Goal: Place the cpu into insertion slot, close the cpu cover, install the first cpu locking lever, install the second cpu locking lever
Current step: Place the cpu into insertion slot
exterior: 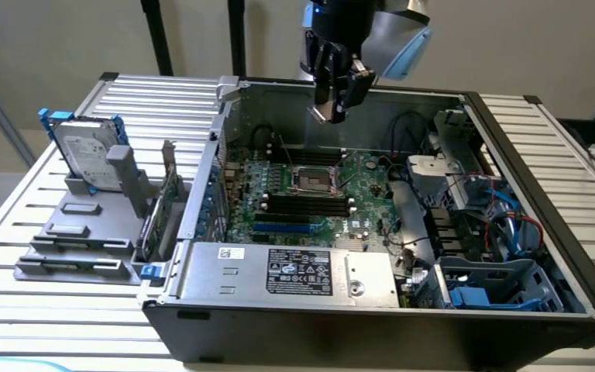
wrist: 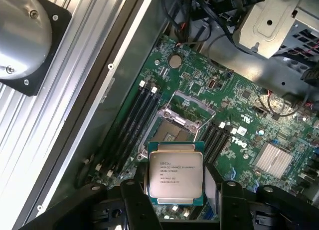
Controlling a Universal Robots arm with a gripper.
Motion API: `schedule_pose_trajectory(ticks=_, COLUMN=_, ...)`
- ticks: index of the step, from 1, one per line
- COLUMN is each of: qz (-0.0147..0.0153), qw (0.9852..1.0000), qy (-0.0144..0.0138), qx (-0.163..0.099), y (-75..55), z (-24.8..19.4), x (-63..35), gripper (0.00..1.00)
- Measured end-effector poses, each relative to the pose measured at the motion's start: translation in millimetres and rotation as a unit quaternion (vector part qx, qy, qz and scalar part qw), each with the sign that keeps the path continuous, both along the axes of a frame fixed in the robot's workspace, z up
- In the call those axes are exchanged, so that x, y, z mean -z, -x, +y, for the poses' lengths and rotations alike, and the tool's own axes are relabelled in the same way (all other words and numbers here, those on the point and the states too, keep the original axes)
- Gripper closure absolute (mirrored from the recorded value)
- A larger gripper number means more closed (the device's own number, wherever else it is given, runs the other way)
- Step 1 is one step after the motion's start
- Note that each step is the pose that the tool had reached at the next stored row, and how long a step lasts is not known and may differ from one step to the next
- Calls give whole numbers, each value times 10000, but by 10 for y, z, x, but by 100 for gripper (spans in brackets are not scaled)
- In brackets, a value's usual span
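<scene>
The cpu is gripped by the fingers and held in the air above the insertion slot, which lies uncovered.

In the exterior view, the gripper is seen hanging over the open computer case, which is laid on a slatted table; the insertion slot is found below it on the green circuit board, well apart from the fingertips, with the grey power-supply box at the near side. In the wrist view, the cpu is clamped flat between the two black fingers, label upward, and the slot is seen beyond it with the cpu cover raised off it along one edge, black memory slots flanking it.
</scene>
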State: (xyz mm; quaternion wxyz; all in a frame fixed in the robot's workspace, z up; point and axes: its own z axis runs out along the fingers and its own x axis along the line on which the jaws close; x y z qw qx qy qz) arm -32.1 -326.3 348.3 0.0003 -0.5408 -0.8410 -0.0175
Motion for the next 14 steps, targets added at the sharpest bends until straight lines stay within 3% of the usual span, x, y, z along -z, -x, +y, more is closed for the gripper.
schedule_pose_trajectory(ticks=4, qz=5, qw=9994, qy=1, qx=360, y=0, z=0, x=8, gripper=46)
schedule_pose_trajectory(ticks=7, qz=8, qw=9980, qy=0, qx=627, y=0, z=0, x=14, gripper=46)
schedule_pose_trajectory(ticks=11, qz=13, qw=9952, qy=0, qx=978, y=0, z=0, x=22, gripper=46)
schedule_pose_trajectory(ticks=14, qz=17, qw=9922, qy=0, qx=1249, y=0, z=0, x=28, gripper=46)
